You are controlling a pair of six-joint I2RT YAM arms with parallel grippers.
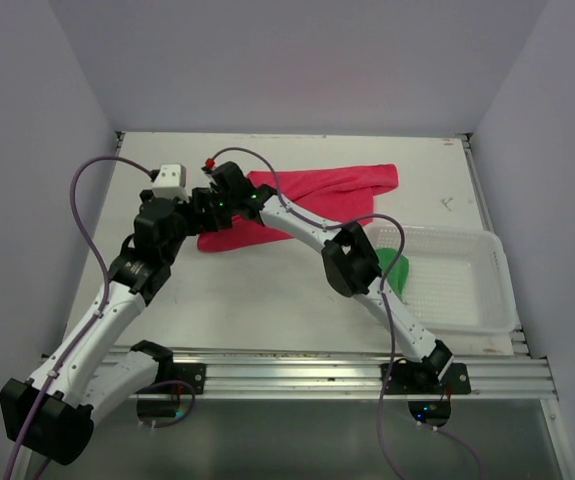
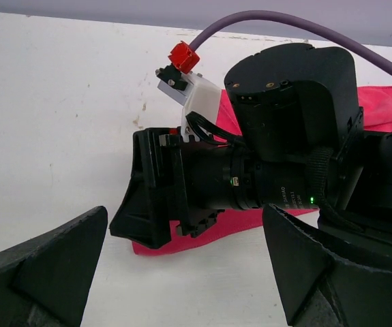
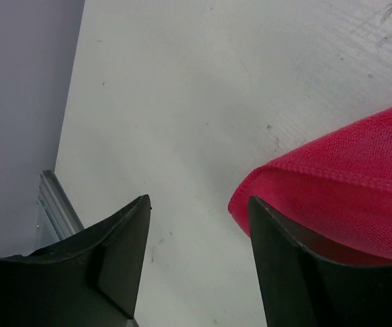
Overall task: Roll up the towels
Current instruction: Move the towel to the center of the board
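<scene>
The pink towel lay on the table, spread out slantwise towards the far side and rumpled, with no roll begun in it. Its near-left end sat under my two wrists. The green towel was in the basket to my right, half hidden behind my right arm. I could not tell whether it was rolled or only bunched.

My right gripper hung low over that near-left end with its jaws apart and nothing between them but bare table and the towel's corner. The pink hem lay just beside my right-hand finger, barely inside the gap. My left gripper was spread as wide as it goes and held nothing. It hovered close by, looking across at my right wrist and the pink cloth beneath it.

I judged the step in hand to be the very start of the pink towel's roll, which meant getting hold of the end I would roll from. The next move called for shifting my right jaws sideways until more of the hem sat inside the gap, then pinching it. My left would need to take the same edge further along, so that both could turn it over evenly. A one-sided pinch would likely drag the cloth askew.
</scene>
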